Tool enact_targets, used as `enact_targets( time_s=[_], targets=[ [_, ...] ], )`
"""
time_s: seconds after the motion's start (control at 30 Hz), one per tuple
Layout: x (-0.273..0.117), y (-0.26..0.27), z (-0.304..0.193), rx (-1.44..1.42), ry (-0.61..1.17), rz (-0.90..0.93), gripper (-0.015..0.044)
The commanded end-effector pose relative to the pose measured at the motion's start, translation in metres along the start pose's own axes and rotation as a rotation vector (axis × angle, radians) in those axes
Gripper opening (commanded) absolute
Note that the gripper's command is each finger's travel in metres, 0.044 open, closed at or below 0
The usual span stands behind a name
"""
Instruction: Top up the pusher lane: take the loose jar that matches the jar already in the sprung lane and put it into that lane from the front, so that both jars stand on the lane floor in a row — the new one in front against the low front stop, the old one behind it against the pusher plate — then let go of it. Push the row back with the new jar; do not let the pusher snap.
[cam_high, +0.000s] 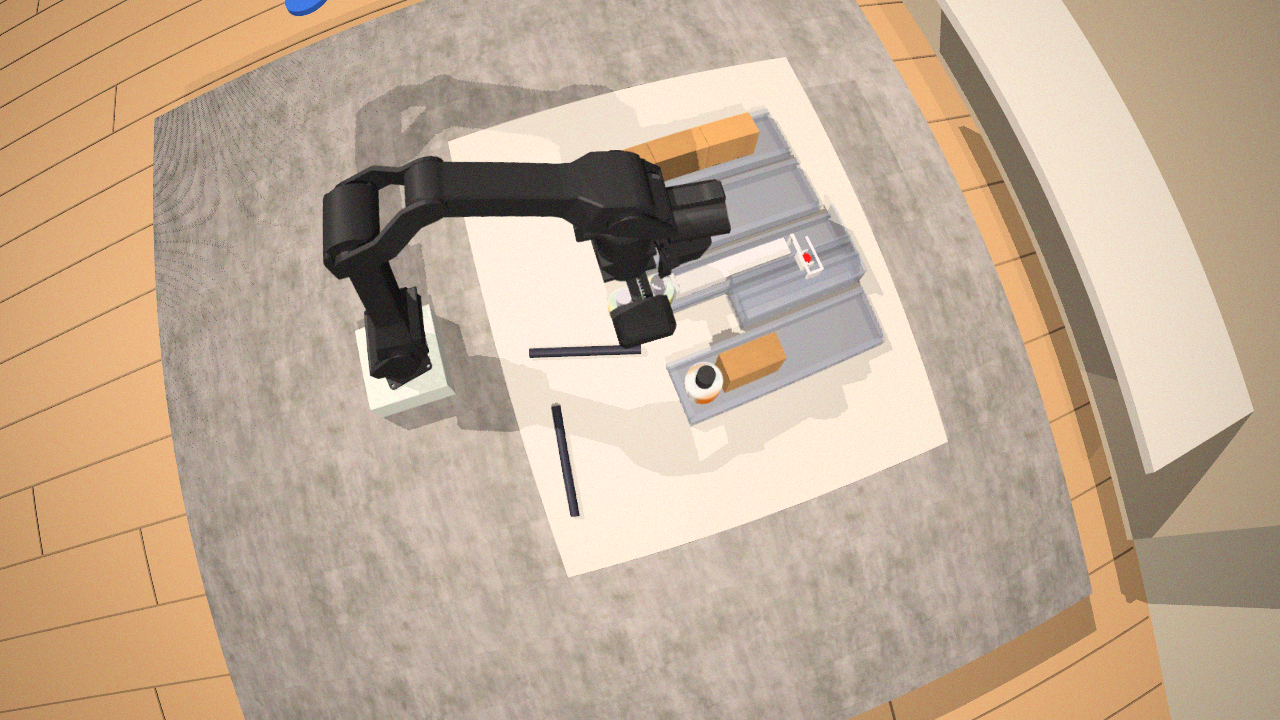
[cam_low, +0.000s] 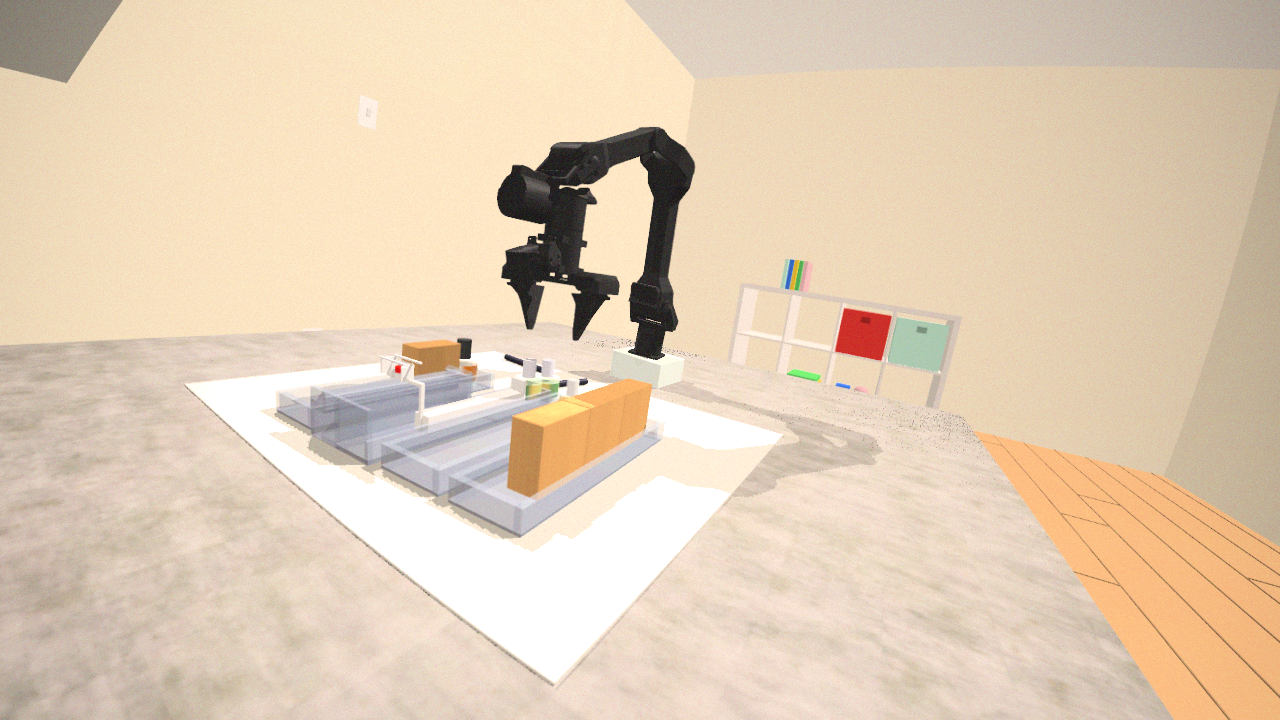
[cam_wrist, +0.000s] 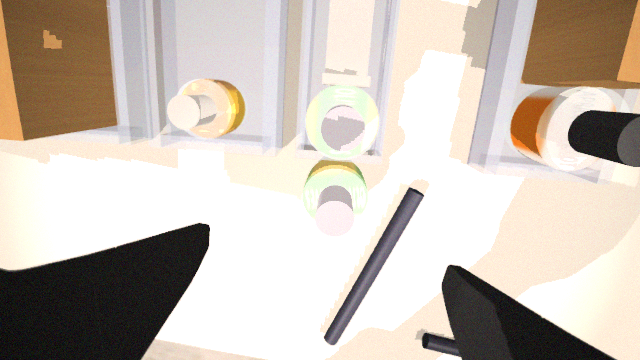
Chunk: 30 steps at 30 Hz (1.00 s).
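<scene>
A jar with a greenish body and pale lid (cam_wrist: 342, 125) (cam_high: 663, 286) stands in the sprung lane (cam_wrist: 391, 60) at its front end, just before the white pusher plate (cam_wrist: 346, 80). The matching loose jar (cam_wrist: 335, 197) stands upright outside, close in front of the low front stop. In the top view the arm partly hides both jars. My gripper (cam_wrist: 327, 256) (cam_low: 554, 333) is open and empty, pointing down above the jars. In the wrist view its fingers are spread left and right, and the loose jar shows beyond the tips, between their lines.
A yellow jar (cam_wrist: 215, 107) stands in the lane left of the sprung one. A black-lidded orange jar (cam_wrist: 560, 132) (cam_high: 704, 383) and a wooden block (cam_high: 753, 360) share the lane to the right. Several blocks (cam_low: 572, 438) fill the far-side lane. Dark rods (cam_wrist: 375, 265) (cam_high: 565, 461) lie before the lanes.
</scene>
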<state>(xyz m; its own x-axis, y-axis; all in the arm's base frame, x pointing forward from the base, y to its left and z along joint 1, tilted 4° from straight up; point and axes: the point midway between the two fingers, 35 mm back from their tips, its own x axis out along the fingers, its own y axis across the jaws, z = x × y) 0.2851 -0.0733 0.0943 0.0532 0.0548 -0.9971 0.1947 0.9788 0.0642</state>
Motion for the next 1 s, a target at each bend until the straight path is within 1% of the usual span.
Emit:
enact_targets(
  time_s=[0.0, 0.03, 0.23, 0.33, 0.97],
  targets=[
    [0.019, -0.002, -0.001, -0.009, 0.009, -0.003, 0.044],
    [0.027, -0.002, -0.002, -0.009, 0.009, -0.003, 0.044],
    [0.036, -0.003, -0.002, -0.009, 0.009, -0.003, 0.044],
    [0.049, -0.003, -0.002, -0.009, 0.009, -0.003, 0.044],
    [0.076, -0.003, -0.003, -0.009, 0.009, -0.003, 0.044]
  ],
)
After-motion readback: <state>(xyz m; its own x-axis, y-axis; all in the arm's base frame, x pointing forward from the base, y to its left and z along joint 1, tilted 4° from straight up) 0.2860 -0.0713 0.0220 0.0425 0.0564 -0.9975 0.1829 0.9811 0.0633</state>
